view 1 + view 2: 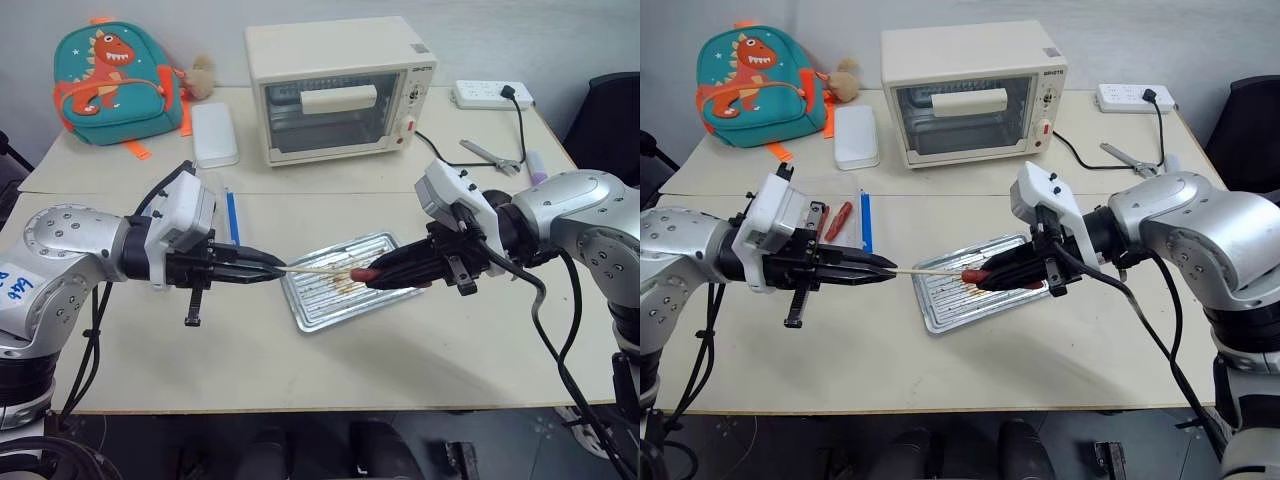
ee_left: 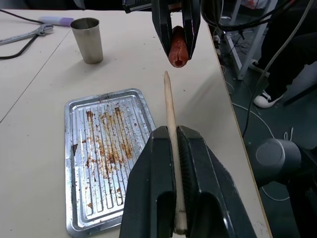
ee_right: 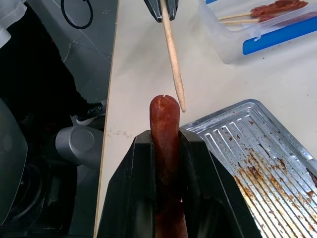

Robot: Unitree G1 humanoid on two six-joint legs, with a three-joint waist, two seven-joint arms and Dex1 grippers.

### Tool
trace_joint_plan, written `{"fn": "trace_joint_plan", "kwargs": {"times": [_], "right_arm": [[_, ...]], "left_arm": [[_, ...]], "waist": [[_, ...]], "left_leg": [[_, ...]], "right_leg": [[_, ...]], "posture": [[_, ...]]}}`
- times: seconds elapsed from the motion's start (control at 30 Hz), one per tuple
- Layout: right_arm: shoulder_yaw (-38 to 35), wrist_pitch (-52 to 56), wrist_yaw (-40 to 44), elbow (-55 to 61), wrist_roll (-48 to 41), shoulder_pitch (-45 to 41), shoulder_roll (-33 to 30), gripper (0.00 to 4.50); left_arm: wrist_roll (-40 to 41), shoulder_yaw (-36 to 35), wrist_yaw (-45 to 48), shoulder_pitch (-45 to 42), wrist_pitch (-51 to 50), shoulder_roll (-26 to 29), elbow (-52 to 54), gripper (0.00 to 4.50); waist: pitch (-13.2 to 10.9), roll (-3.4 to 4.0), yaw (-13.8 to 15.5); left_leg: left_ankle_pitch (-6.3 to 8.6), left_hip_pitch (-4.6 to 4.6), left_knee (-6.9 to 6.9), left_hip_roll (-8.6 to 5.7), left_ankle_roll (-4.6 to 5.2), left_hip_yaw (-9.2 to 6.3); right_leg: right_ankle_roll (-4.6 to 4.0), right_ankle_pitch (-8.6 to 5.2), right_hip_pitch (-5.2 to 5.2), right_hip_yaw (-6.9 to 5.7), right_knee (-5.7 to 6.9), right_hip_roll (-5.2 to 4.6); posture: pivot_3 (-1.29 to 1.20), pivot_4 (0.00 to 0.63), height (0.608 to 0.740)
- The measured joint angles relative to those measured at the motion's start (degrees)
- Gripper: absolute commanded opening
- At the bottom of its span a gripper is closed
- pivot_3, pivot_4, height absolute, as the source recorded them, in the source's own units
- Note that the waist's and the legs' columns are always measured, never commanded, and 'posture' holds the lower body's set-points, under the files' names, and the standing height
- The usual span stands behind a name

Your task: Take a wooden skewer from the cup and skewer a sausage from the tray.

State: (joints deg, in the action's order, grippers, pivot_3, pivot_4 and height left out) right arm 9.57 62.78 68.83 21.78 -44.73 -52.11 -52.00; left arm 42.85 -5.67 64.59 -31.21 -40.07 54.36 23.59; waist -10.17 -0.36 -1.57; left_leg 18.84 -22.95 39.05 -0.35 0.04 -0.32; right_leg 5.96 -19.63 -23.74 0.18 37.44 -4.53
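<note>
Wooden skewer (image 2: 171, 124), thin and pointed, clamped in left tool (image 1: 268, 267); right tool (image 1: 385, 273) pinches glossy sausage (image 3: 165, 129).

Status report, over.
Left gripper shut on wooden skewer. Right gripper shut on sausage. Skewer tip just short of sausage end, above tray. Nothing between.

Toaster oven (image 1: 340, 90) on table (image 1: 420, 350), well beyond both claws. Dinosaur backpack (image 1: 115, 82) beyond left claw, white box (image 1: 214, 134) nearer. Power strip (image 1: 490, 94), wrench (image 1: 490, 156) beyond right claw. Clear plastic tray (image 3: 257, 34) holds skewered meat.
</note>
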Motion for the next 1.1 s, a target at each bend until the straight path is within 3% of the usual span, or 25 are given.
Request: {"fn": "trace_joint_plan", "kwargs": {"times": [1.1], "right_arm": [[0.7, -2.6, -0.5, -2.0, 2.8, 1.8, 0.0, 0.63]], "left_arm": [[-0.1, 0.0, 0.2, -0.1, 0.0, -0.5, 0.2, 0.0]], "waist": [[0.0, 0.0, 0.0]], "left_leg": [[0.0, 0.0, 0.04, -0.01, 0.0, 0.01]], "right_leg": [[0.0, 0.0, 0.0, 0.0, 0.03, 0.01]], "posture": [[0.0, 0.15, 0.74]]}}
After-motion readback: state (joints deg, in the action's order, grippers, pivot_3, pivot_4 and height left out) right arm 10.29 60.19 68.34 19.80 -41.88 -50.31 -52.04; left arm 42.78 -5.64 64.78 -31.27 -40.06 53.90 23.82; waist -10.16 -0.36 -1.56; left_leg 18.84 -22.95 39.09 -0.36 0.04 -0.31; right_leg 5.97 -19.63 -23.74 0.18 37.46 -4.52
